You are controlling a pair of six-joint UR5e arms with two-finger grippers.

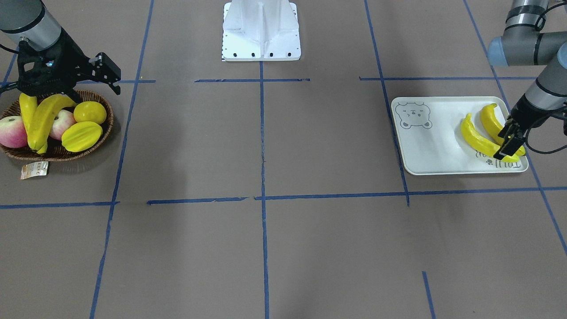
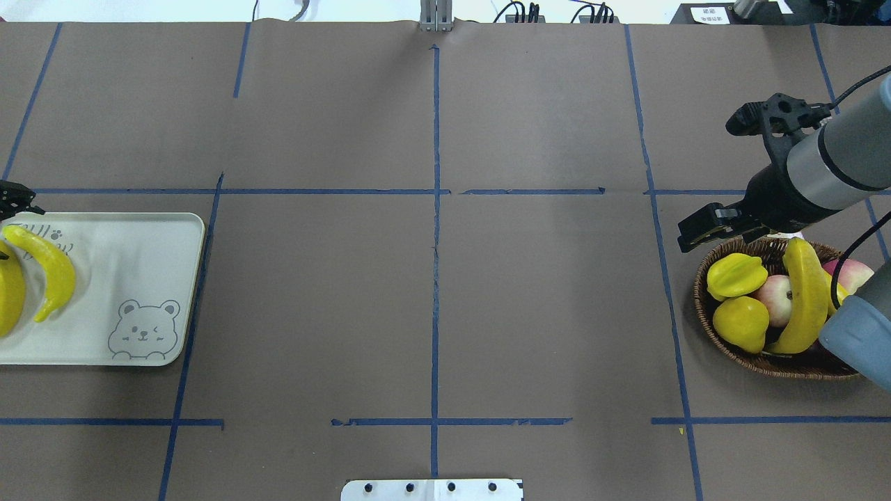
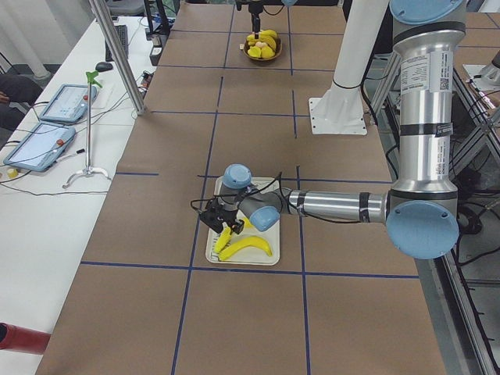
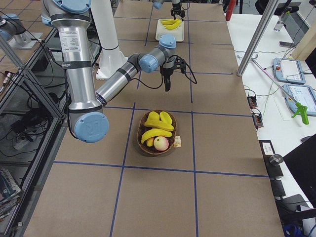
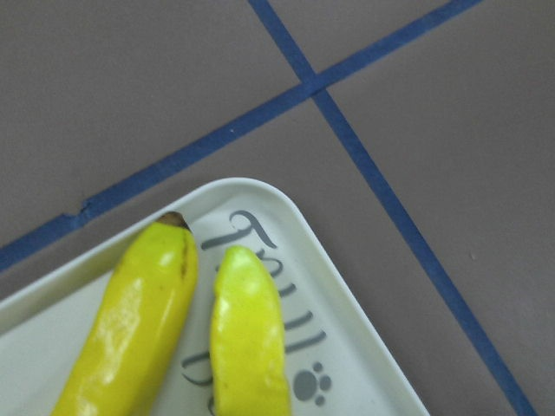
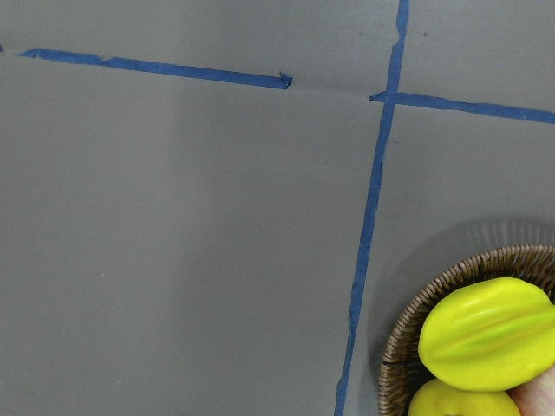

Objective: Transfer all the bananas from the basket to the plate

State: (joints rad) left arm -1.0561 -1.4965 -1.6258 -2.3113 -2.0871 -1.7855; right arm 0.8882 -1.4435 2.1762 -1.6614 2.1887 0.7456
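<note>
The off-white plate [image 1: 425, 150] [image 2: 139, 243] holds two yellow bananas [image 1: 478, 139] [image 1: 491, 119] lying side by side, also seen in the left wrist view [image 5: 139, 312] [image 5: 247, 338]. My left gripper [image 1: 509, 144] hovers low over their ends at the plate's lettered corner and looks open, with neither banana lifted. Two more bananas [image 1: 44, 117] [image 1: 27, 110] lie in the wicker basket [image 1: 106, 128] [image 2: 703, 313]. My right gripper [image 1: 46, 91] hangs high beside the basket, toward mid-table, open and holding nothing.
Two apples [image 1: 11, 133], a ridged starfruit [image 1: 82, 135] and a round yellow fruit [image 1: 90, 112] share the basket. A paper tag [image 1: 34, 169] lies beside it. The white robot base [image 1: 261, 31] stands at mid-table. Blue tape lines cross the brown tabletop.
</note>
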